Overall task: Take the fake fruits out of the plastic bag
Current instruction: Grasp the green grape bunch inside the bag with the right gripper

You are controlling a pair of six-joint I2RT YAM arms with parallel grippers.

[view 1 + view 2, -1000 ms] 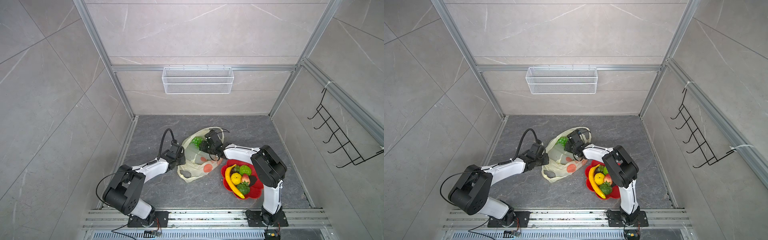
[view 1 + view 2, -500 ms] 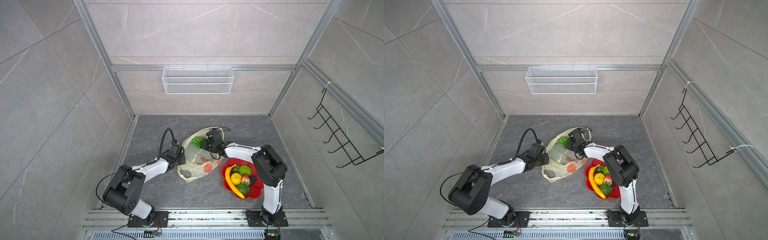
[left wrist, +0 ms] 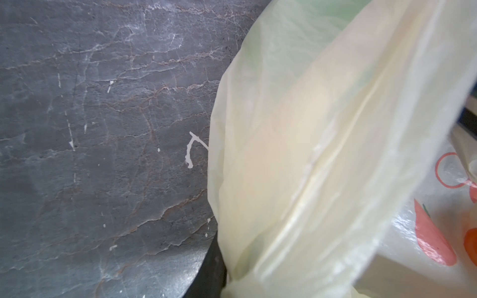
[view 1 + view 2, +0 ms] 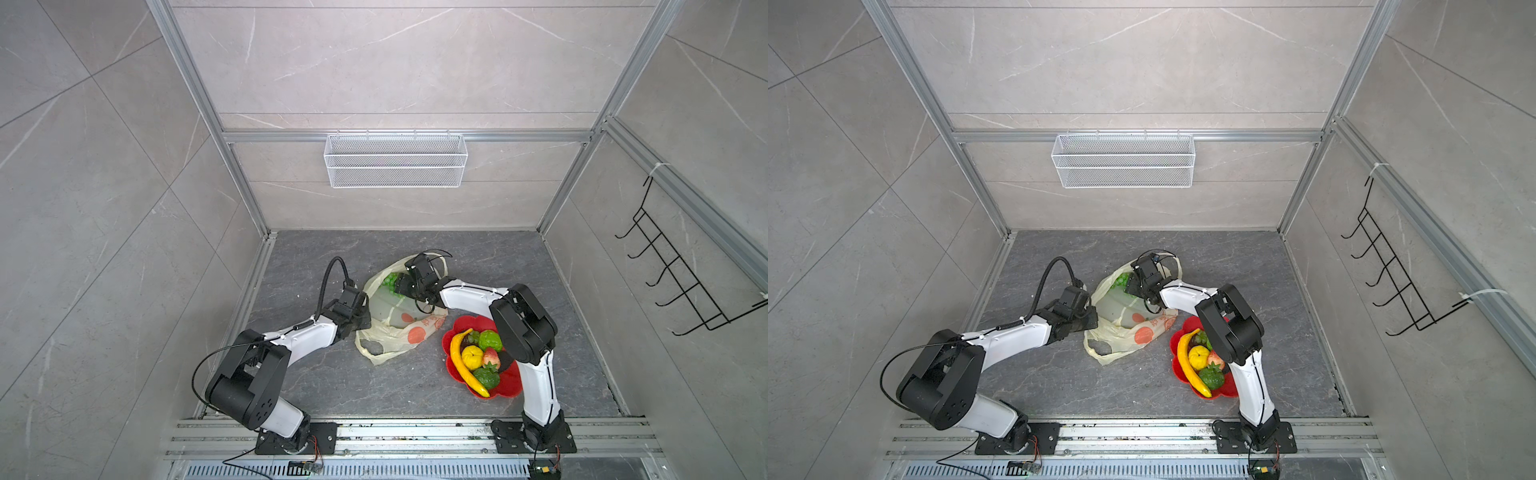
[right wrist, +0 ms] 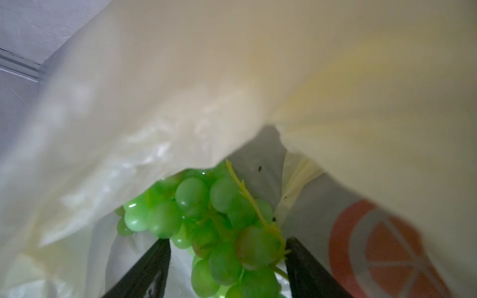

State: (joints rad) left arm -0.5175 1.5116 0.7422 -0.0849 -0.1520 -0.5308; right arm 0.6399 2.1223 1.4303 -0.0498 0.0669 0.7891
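Left gripper point(image 4: 362, 320) clenched on plastic bag point(image 4: 386, 337) edge, right gripper point(image 5: 225, 241) inside — fingers point(image 5: 149, 271) spread around grape bunch point(image 5: 196, 206)

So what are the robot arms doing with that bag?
They are emptying toy fruit out of the plastic bag. The left gripper pinches the bag's edge, holding it open. The right gripper is inside the bag, open, its fingers either side of the green grape bunch, not yet closed on it. A banana and several other fruits already lie on the red plate beside the bag.
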